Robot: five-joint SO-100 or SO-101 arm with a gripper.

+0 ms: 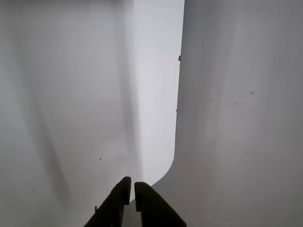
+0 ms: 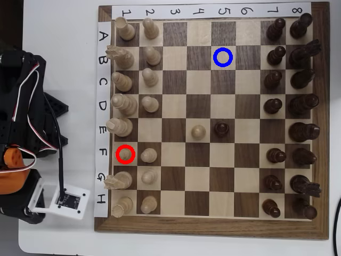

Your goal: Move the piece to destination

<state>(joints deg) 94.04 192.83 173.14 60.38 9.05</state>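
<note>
Piece, a slim pale tan wooden bishop, stands inside the red ring near the wooden chessboard's left edge. The blue ring marks an empty light square toward the top edge. The dark gripper, jaws nearly together, grasps nothing.

The black arm with its orange motor housing sits folded at the left edge of the table in the overhead view, its white wrist camera mount near the lower left corner. In the wrist view, the dark pincer has its jaws nearly together, holding nothing.
</note>
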